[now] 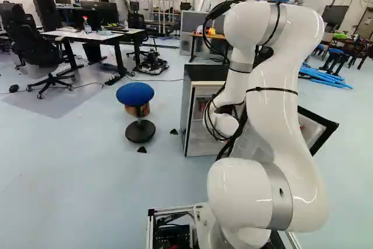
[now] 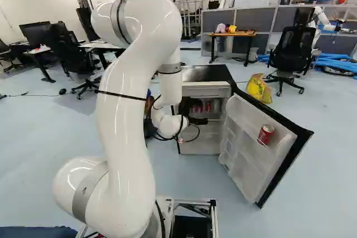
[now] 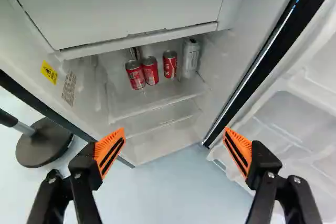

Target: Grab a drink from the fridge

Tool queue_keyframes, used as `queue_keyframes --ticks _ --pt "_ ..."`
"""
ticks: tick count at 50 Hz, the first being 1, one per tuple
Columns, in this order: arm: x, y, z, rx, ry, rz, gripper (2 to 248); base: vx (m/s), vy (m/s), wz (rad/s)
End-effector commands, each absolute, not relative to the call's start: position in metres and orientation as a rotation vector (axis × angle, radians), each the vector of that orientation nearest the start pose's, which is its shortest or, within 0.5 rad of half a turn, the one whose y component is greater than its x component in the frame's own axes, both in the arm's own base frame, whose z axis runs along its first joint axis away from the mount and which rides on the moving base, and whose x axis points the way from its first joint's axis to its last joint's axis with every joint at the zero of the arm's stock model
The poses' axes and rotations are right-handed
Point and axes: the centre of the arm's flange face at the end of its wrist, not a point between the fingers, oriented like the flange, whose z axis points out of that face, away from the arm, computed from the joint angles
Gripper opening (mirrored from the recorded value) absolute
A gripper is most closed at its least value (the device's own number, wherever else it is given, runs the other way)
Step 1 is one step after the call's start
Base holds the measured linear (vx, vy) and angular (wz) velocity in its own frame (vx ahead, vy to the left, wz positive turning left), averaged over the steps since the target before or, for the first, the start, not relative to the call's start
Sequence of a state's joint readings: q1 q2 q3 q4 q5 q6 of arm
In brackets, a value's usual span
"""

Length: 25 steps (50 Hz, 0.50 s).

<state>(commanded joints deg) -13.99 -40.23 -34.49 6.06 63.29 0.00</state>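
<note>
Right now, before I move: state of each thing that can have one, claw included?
Claw: open, nothing between its fingers.
Fridge: open.
Fridge door: swung wide.
Upper compartment panel: looks shut.
Three red cans: upright on the top shelf.
Silver can: upright beside them.
Red can in the door: stowed, tab not readable.
Blue-seated stool: upright.
</note>
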Motion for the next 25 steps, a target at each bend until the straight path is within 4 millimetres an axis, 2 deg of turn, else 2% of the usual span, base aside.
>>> queue_keyframes --ticks 25 --pt "0.443 -0.121 0.142 -2.857 0.449 -1.593 247 0.000 0.000 0.000"
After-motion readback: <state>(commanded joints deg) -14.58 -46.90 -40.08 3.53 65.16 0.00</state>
